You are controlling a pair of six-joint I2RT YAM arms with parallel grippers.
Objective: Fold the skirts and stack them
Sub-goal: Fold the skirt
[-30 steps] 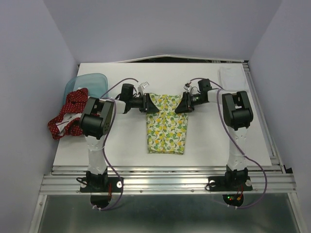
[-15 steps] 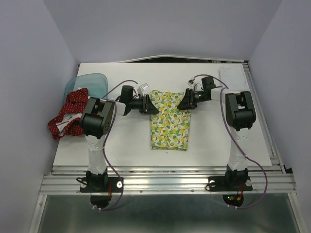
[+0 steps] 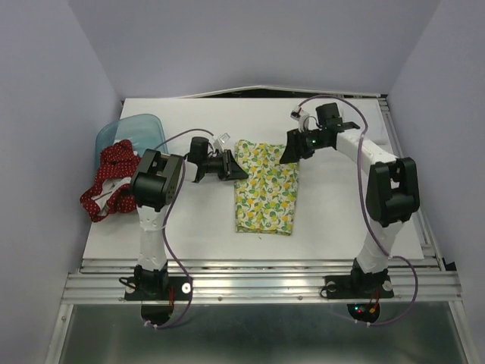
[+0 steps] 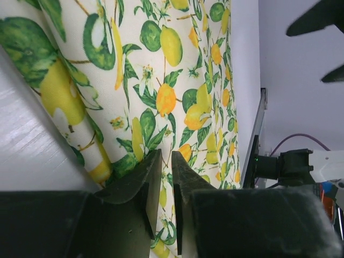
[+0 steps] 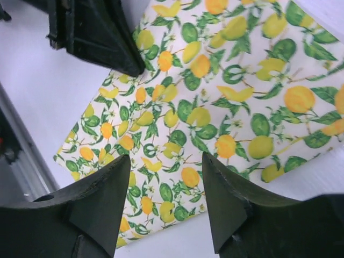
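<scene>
The lemon-print skirt (image 3: 265, 189) lies folded flat in the middle of the table (image 3: 341, 220). It is light, limp cloth (it will sag), best pinched at a corner. The left gripper (image 3: 235, 168) is nearly closed at the skirt's left edge, and I cannot tell whether it holds cloth. The right gripper (image 3: 292, 152) hovers spread and empty.

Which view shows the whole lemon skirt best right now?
Top external: the lemon skirt lies there whole in view, edges partly covered by the grippers. Left wrist shows only a close strip of print; right wrist shows a larger part, cropped.

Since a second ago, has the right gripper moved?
Yes: the right gripper has shifted slightly toward the far edge of the table, jaws now open above the lemon-print skirt.
</scene>
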